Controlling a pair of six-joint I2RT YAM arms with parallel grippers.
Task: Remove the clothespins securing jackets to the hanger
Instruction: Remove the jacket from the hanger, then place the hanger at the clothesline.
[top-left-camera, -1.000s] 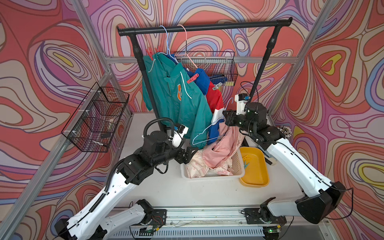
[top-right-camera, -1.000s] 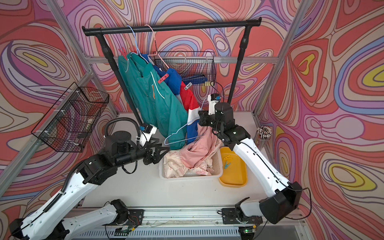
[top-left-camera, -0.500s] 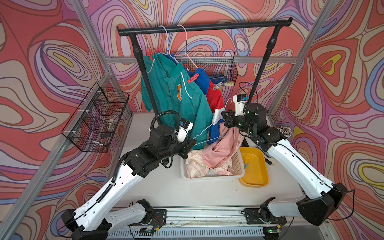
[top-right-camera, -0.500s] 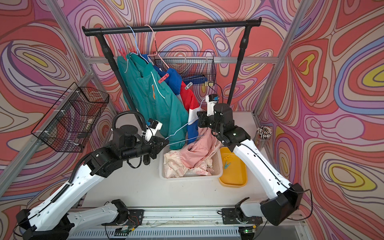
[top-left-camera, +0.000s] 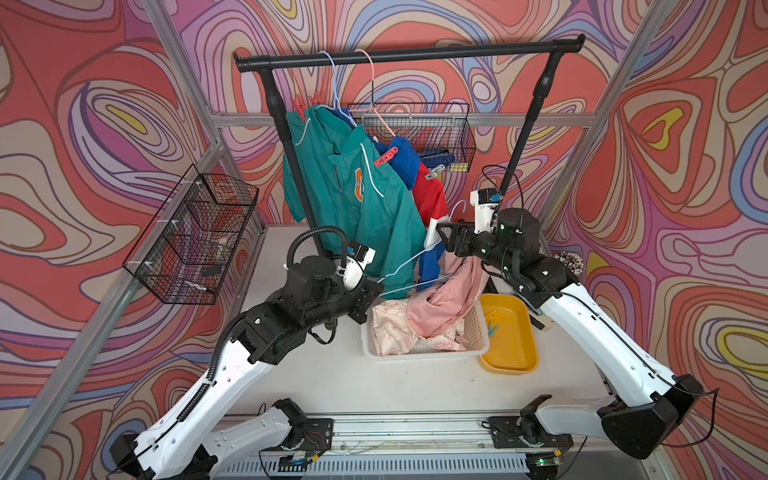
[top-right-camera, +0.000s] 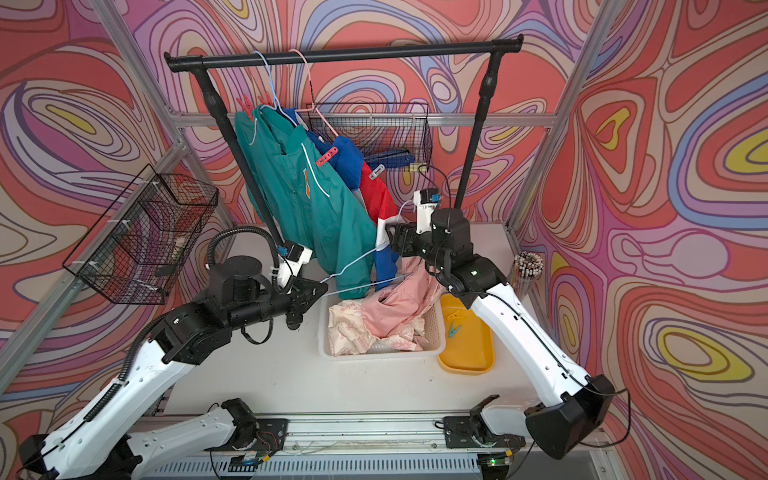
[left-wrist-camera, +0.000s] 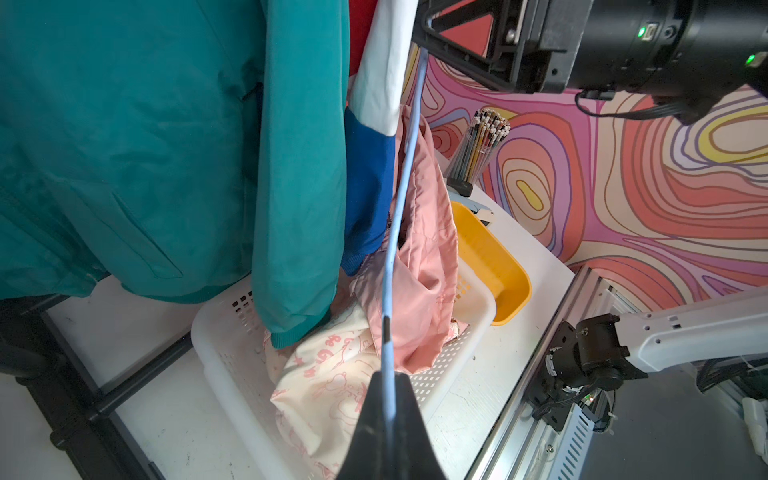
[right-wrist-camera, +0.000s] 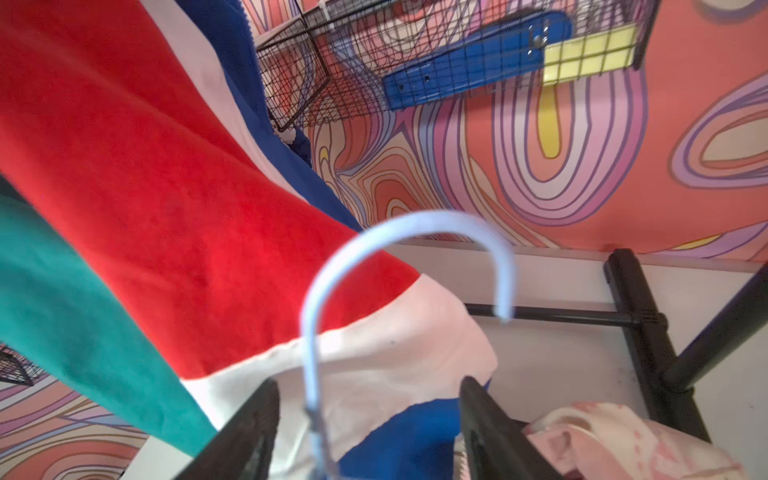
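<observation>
Your left gripper (left-wrist-camera: 388, 376) is pinched shut on the blue hanger (left-wrist-camera: 401, 187) above the basket (left-wrist-camera: 220, 353). Your right gripper (right-wrist-camera: 368, 388) is spread, hanger neck between its jaws. A coral clothespin (top-left-camera: 385, 157) clips the teal jacket (top-left-camera: 340, 195), above basket.

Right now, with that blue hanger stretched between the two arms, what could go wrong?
The left gripper pinches only one end of the light-blue hanger, and the right gripper stands open around its hook, so the hanger may sag or twist. The pink jacket seems draped against the wire; moving it could drag the jacket out of the white basket.
</observation>
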